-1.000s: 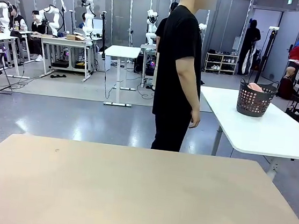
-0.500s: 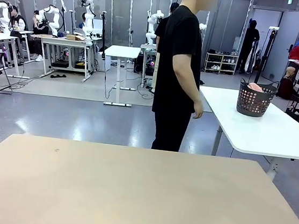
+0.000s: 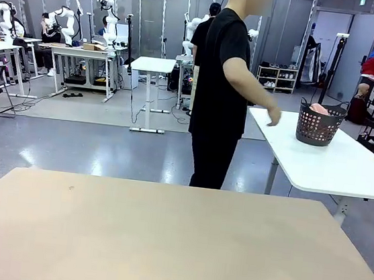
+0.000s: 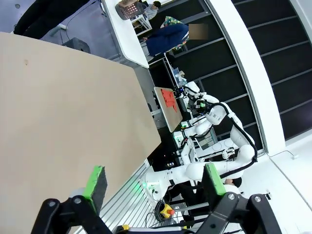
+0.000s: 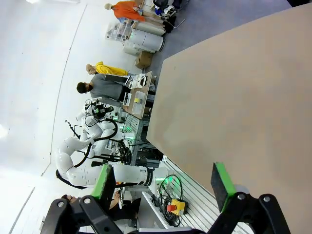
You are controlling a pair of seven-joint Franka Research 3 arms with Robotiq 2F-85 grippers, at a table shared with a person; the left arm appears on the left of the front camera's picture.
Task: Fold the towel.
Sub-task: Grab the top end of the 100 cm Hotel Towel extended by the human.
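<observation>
Left gripper: my green-padded fingers stand spread wide, holding nothing, with my table beyond them.
Right gripper: spread wide too, gripping nothing, looking along the tan tabletop.
Towel: a pink bunch poking out of the basket's top, well apart from both my grippers.
Basket: dark, perforated, upright on the white table, past my own table's far right corner.
Person: in black, standing at the far side, turned toward the white table.
Hand: held out over the white table's corner, near the basket, not touching it.
</observation>
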